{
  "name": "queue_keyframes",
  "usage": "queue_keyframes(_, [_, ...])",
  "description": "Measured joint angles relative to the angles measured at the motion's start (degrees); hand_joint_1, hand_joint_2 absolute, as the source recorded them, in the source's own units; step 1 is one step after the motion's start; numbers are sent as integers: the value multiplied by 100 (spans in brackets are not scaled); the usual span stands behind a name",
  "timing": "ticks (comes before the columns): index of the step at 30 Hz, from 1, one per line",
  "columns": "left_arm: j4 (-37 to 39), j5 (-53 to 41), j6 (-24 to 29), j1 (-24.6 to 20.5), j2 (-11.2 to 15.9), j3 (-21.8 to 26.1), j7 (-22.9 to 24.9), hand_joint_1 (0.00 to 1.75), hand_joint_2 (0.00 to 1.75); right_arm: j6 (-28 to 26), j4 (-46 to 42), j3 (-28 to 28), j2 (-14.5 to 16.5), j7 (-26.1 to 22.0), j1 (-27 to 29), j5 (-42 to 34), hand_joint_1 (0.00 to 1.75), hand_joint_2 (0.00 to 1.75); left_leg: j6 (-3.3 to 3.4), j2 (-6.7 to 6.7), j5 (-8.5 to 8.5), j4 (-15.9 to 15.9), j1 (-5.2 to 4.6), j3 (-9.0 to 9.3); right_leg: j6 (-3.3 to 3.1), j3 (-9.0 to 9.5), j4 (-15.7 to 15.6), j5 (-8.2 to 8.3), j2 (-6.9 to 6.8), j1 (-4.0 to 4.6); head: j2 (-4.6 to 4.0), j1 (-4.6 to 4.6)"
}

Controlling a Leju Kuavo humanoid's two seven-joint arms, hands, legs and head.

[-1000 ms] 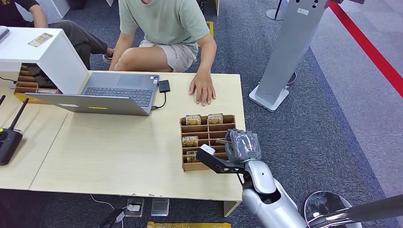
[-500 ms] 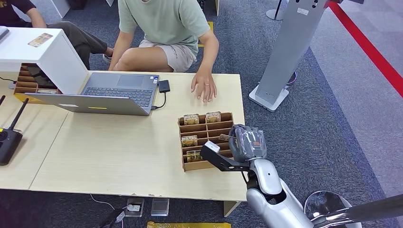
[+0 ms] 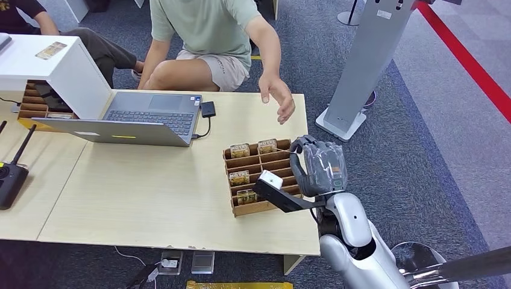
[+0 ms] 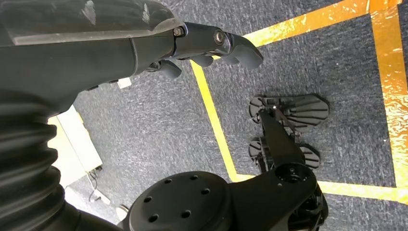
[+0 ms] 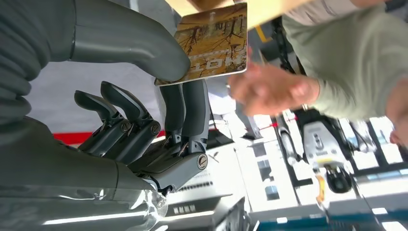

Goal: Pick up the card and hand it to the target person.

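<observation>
Right robot hand (image 5: 144,96) pinches the card (image 5: 211,41) at the worktop's right edge; handover to the person's hand (image 3: 278,99) looks next.

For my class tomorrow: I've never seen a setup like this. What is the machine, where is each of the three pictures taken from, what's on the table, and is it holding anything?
It is a humanoid robot with two silver arms ending in many-fingered hands. The head view looks down from high on its body. The other two pictures come from cameras at its wrists.

On the wooden table lie an open laptop, a black remote and a cardboard organiser with cards in some slots.

The right hand pinches a card between thumb and fingers. A person's hand hangs raised above the table near it. The left hand hangs over blue carpet, holding nothing.
</observation>
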Motion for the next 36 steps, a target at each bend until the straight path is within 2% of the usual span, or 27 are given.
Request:
queue_keyframes(7, [70,-248,-139,-10,-2,-5,-143,0,175,-87,-819,-199,-29,-345,-52,287,175,175,0,0,0,0,0,0,0,1,0,0,0,0,0,-1])
queue_keyframes(14, [112,-439,-225,-29,-2,-14,-202,0,175,-91,-1174,-233,-51,-552,-347,407,175,175,0,0,0,0,0,0,-1,2,0,1,0,0,1,0])
queue_keyframes(22, [116,-538,-300,-49,0,-18,-196,0,175,42,-1024,-120,-1,-729,-814,309,175,175,0,-1,0,0,0,-2,-1,3,1,1,-1,0,0,-1])
queue_keyframes(36, [116,-756,-409,-68,5,-35,-170,0,175,169,-177,302,203,-828,-1037,499,175,175,0,-3,0,0,0,-7,-1,1,1,1,-2,0,1,0])
